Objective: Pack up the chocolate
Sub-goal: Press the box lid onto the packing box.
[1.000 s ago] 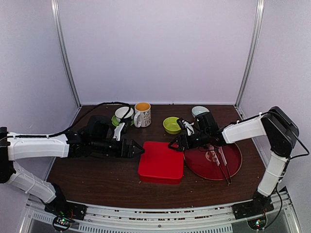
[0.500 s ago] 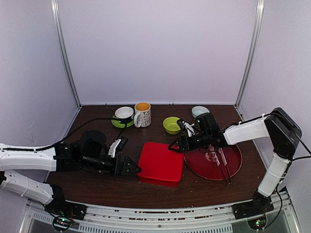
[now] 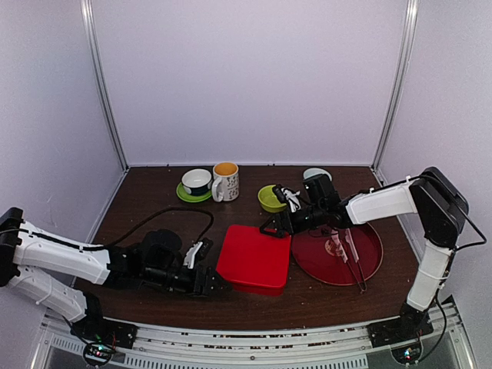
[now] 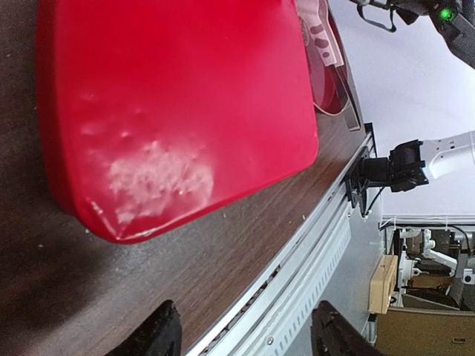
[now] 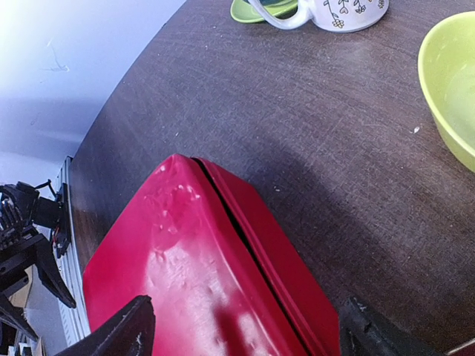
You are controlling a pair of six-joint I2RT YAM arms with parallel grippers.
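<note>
Chocolate, heading and long axis: cannot tell, since no sweet shows in any of the three views.
Chocolate, whereabouts: cannot tell from these views, and the only shut container is a red box [image 3: 254, 257] mid-table.
Chocolate, look: nothing to report, only that red lid on show.
Red box: flat, near-square with rounded corners, set a little askew on the dark table [image 3: 154, 223].
Lid up close: the left wrist view picks out a whitish scuff near the near corner. The right wrist view shows small dimples and a dark seam between lid and base at the far corner.
Left gripper [image 3: 215, 283]: low on the table at the box's near-left corner, with fingers [image 4: 159, 337] spread and nothing between them. The box lies just ahead.
Right gripper [image 3: 270, 228]: at the box's far-right corner, jaws wide and straddling that corner. Whether the fingers [image 5: 119, 330] touch the box I cannot tell.
Right of the box: a red plate [image 3: 315, 261], just beside it, carrying pink-handled tools [image 3: 347, 257].
Behind the box: a green bowl [image 3: 269, 200], close to the right gripper.
Back row: a patterned mug [image 3: 226, 181] beside a cup [image 3: 197, 180] on a green saucer [image 3: 184, 194]. A pale bowl [image 3: 311, 174] sits partly hidden behind the right arm.
Near the left arm: a black cable [image 3: 184, 217] loops over the table, well clear of the box.
</note>
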